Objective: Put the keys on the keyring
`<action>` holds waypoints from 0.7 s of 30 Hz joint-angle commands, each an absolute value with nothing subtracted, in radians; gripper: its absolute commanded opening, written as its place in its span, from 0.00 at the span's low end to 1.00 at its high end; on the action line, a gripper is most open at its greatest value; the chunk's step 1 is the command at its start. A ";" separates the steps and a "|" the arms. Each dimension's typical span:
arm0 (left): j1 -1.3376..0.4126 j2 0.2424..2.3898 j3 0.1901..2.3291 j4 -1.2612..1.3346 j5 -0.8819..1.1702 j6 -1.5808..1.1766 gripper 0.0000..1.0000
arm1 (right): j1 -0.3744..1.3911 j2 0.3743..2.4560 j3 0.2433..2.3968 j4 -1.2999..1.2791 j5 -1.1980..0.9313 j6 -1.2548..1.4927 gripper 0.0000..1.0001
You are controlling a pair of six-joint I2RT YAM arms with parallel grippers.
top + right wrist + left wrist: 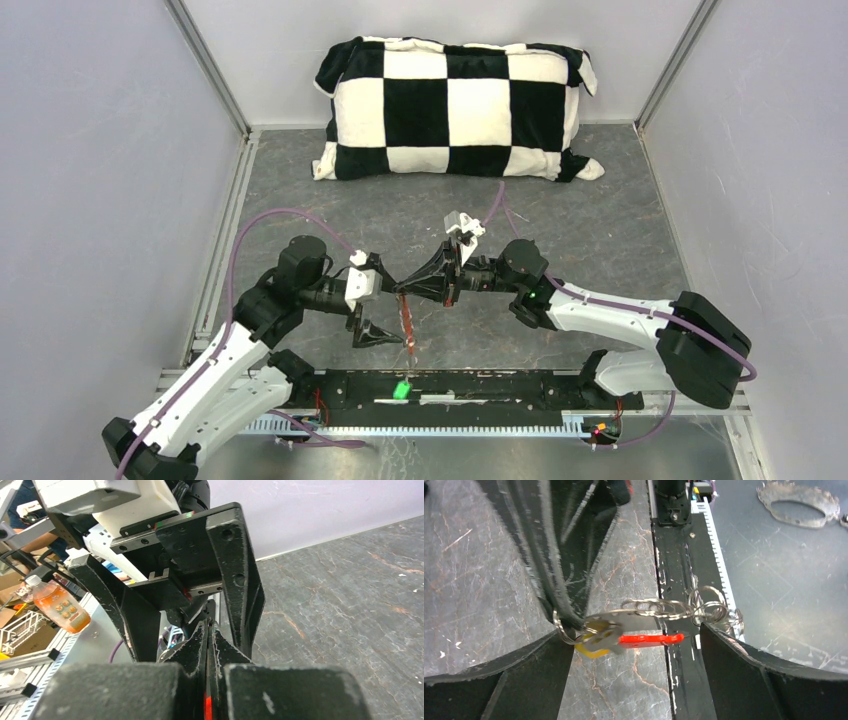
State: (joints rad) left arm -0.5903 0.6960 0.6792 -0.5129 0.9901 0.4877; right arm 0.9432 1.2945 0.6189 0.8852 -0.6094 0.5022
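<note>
My right gripper [403, 290] is shut on the keyring [561, 626] and holds it above the table. Several silver rings [659, 607] and the red tag [406, 328] dangle from it. A yellow-headed key [591, 647] hangs on the ring beside the red tag [649, 640]. My left gripper [634, 650] is open, its two fingers standing on either side of the hanging bunch without touching it. In the right wrist view the right gripper [207, 630] is pressed shut, with a sliver of red between its fingers. The green-headed key [402, 388] hangs at the end of the bunch.
A black-and-white checkered pillow [455, 105] lies at the back of the marbled grey table [600, 230]. The black base rail [500, 385] runs along the near edge. Grey walls close both sides. An orange bottle [57, 607] stands outside the cell.
</note>
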 commanded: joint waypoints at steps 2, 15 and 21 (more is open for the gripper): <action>-0.591 0.716 0.663 -0.338 0.970 0.219 1.00 | 0.939 1.249 0.670 0.914 -0.514 0.447 0.00; -0.591 0.710 0.694 -0.419 0.462 0.328 1.00 | 0.939 1.202 0.695 0.804 -0.465 0.353 0.00; -0.592 0.632 0.696 -0.428 0.416 0.302 1.00 | 0.938 1.209 0.710 0.789 -0.458 0.345 0.00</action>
State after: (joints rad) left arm -0.5903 0.6785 0.6743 -0.4225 0.5018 0.2935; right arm 0.9375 1.2407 0.6445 0.7368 -0.4801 0.3676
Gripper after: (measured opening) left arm 0.997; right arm 0.007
